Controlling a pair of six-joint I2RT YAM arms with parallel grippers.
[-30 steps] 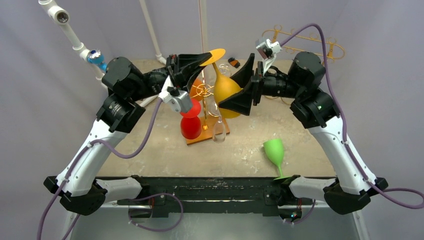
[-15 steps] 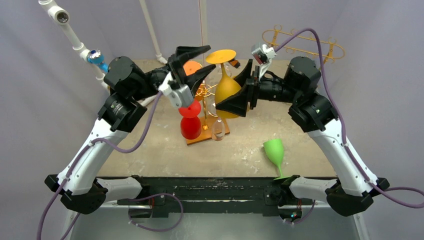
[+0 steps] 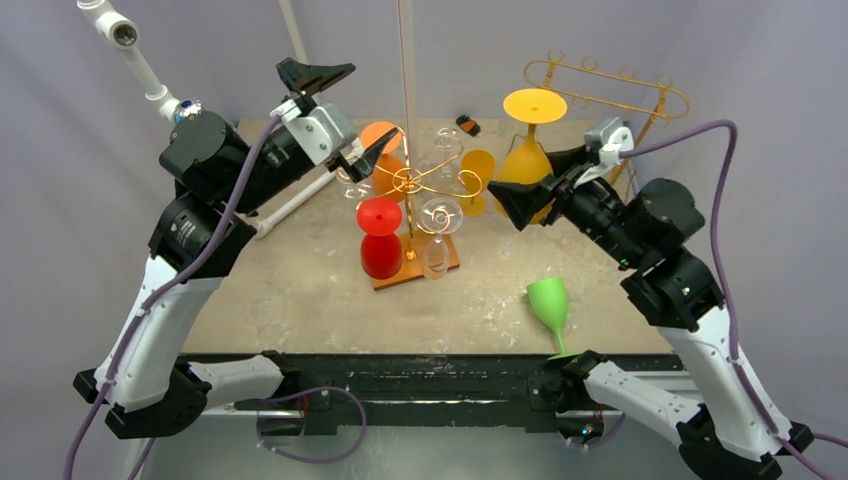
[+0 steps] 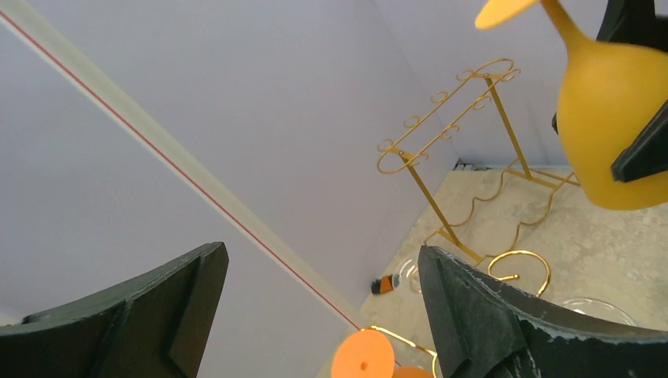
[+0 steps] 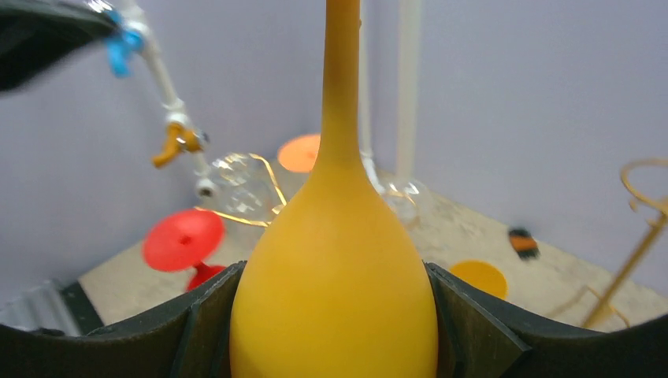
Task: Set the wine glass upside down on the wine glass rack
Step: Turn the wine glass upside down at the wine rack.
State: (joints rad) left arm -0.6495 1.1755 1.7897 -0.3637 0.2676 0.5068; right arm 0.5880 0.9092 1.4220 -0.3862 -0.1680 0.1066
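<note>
The yellow wine glass (image 3: 525,165) is upside down, foot on top, with my right gripper (image 3: 538,188) shut on its bowl. In the right wrist view the bowl (image 5: 335,291) fills the gap between both pads. It hangs right of the gold tree-shaped wine glass rack (image 3: 410,180), apart from it. My left gripper (image 3: 342,115) is open and empty, high at the rack's left. Its wrist view shows the fingers (image 4: 488,315) spread wide and the yellow glass (image 4: 614,118) at the far right.
The rack stands on an orange base (image 3: 415,270) and carries a red glass (image 3: 380,235), an orange one (image 3: 385,150) and clear ones (image 3: 438,235); a small yellow one (image 3: 478,180) is on the table beside it. A green glass (image 3: 548,300) lies at front right. A second gold rack (image 3: 610,85) stands at back right.
My left gripper let go of the yellow glass's foot, opened and drew back up and left. My right gripper closed on the bowl and carried the glass right, away from the central rack.
</note>
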